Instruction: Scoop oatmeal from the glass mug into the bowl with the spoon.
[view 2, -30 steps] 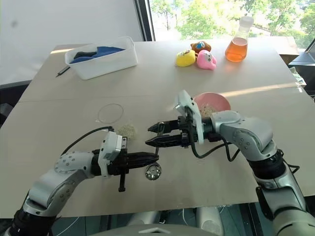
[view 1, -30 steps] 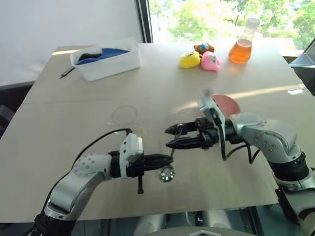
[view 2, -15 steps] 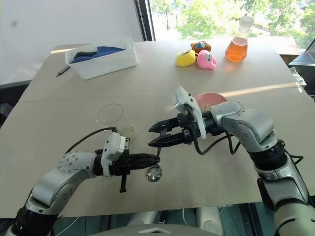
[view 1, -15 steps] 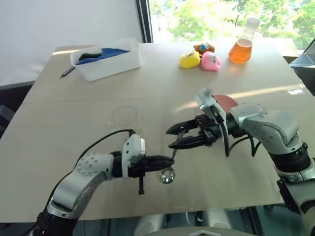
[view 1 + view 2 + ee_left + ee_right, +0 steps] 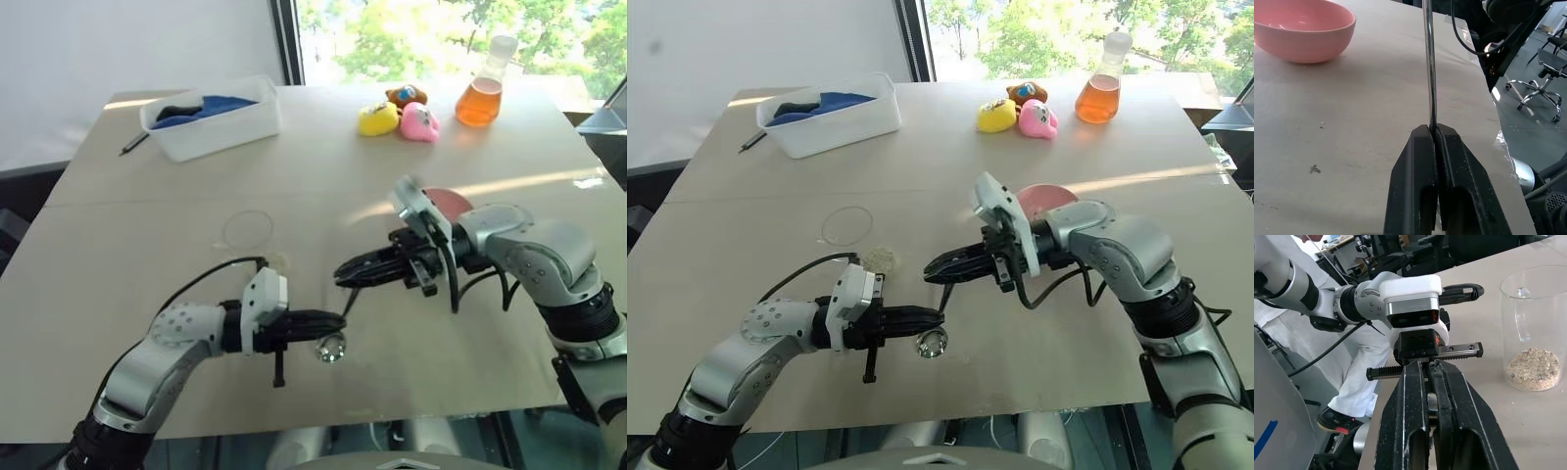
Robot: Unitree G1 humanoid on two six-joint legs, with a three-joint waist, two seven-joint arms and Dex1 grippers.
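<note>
The spoon [image 5: 331, 348] hangs bowl-down just above the table, its thin handle rising between both grippers. My left gripper [image 5: 333, 319] is shut on the handle [image 5: 1429, 73] low down. My right gripper [image 5: 343, 271], pointing left, is shut on the handle's upper end. The glass mug [image 5: 860, 240] stands upright to the left of the grippers, with the oatmeal [image 5: 1533, 368] as a small heap in its bottom. The pink bowl [image 5: 453, 204] sits behind my right wrist, partly hidden by it, and is seen only in part from the left wrist [image 5: 1300, 29].
A white tub [image 5: 211, 117] with blue contents stands at the back left, a dark pen [image 5: 134, 143] beside it. Yellow [image 5: 378, 119] and pink [image 5: 419, 122] toys and a flask of orange liquid [image 5: 480, 96] stand at the back right.
My right gripper's fingers, open around the spoon handle before, have closed on it. The left gripper and the spoon have stayed where they were.
</note>
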